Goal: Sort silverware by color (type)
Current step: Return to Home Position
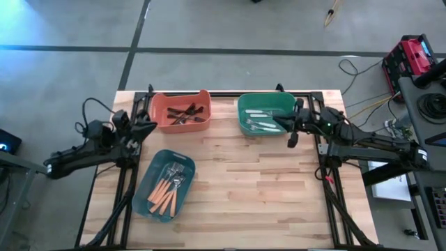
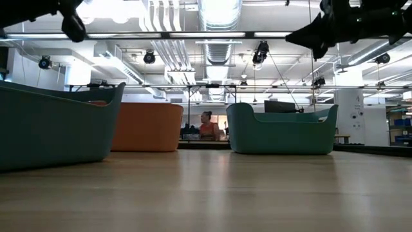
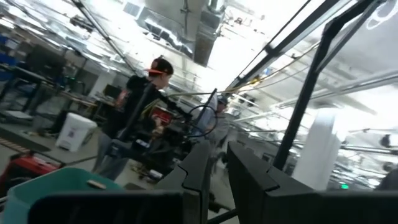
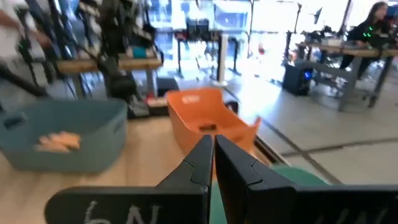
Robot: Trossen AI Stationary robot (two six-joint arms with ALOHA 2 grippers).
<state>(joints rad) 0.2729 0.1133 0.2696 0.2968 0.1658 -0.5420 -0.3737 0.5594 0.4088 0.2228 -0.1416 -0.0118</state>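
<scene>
Spanning most of the overhead view, a light wooden table carries three plastic bins with the silverware sorted into them.

Two dark arms reach in from the table's sides. The left arm lies along the left edge. The right arm lies along the right edge, toward the far corner. Both are lifted well above the tabletop.

An orange bin sits at the far edge, left of centre. A green bin sits beside it at the far edge, right of centre, with bare wood between them. A blue-green bin rests near the left edge, closer to the near side and turned at a slant.

All-black utensils lie jumbled in the orange bin. White-handled utensils lie in the green bin. Orange-handled forks with metal heads lie roughly side by side in the blue-green bin.

The left gripper hangs just beside the orange bin's left wall. Its fingers are drawn close with only a slim gap, and it holds nothing. The right gripper hangs over the green bin's right end. Its fingers are pressed together and it is empty.

Beyond the table's far edge, a person shows small in the room.
</scene>
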